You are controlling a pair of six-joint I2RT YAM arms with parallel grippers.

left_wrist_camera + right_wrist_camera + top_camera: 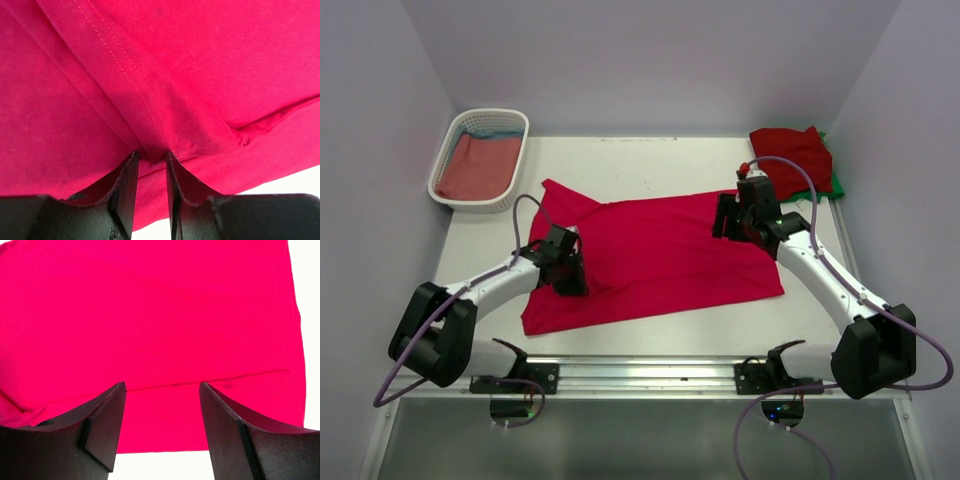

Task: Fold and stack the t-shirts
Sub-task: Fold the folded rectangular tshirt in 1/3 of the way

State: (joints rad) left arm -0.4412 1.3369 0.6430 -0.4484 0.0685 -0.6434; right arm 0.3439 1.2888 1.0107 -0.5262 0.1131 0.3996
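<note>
The left fingers (126, 200) stand narrowly apart at a stitched hem ridge of the crimson t-shirt (660, 250), spread flat on the worktop (650, 160); the right fingers (105, 430) gape wide above its right-hand edge, holding nothing. Light and limp, it likely wants pinching at hem corners.

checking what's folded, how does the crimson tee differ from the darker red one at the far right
The crimson tee lies spread open in the middle; the darker red tee is folded into a compact pile at the far right corner. The crimson tee rests directly on the table, the darker red tee on a green tee. The crimson tee is the brighter of the two. Both are red cloth.
</note>
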